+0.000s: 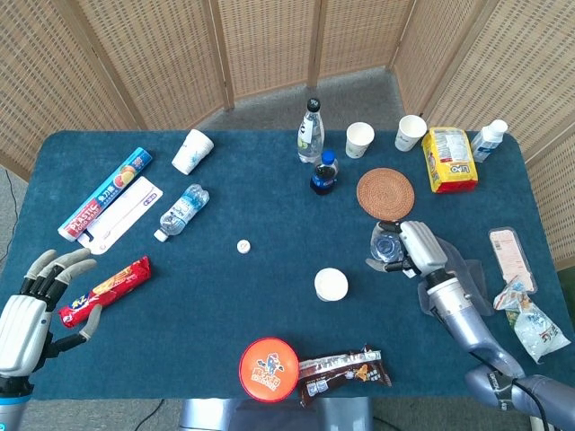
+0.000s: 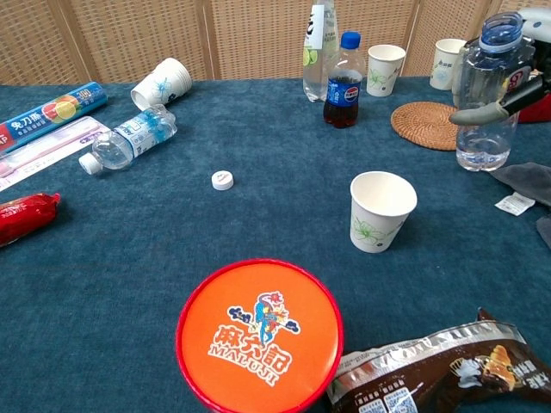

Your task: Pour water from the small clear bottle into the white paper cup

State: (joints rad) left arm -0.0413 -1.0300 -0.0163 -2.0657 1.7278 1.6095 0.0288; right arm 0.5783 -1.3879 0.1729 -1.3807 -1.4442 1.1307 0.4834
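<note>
Right robot hand [image 1: 420,249] grips the small clear bottle [image 2: 488,95], upright, cap off, lifted right of the white paper cup [image 2: 381,210] standing mid-tabletop [image 1: 269,206]. Loose cap [image 2: 223,179] lies left of the cup. Left robot hand [image 1: 36,301] empty, fingers spread, beside the red snack pack [image 1: 106,289].

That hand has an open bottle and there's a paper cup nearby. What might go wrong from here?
Three risks, as I judge them. The small clear bottle has no cap, so tilting it before it is over the white paper cup would wet the cloth. The cup looks light; a nudge from the right hand might topple it. Only a finger visibly crosses the bottle, so it may slip.
</note>
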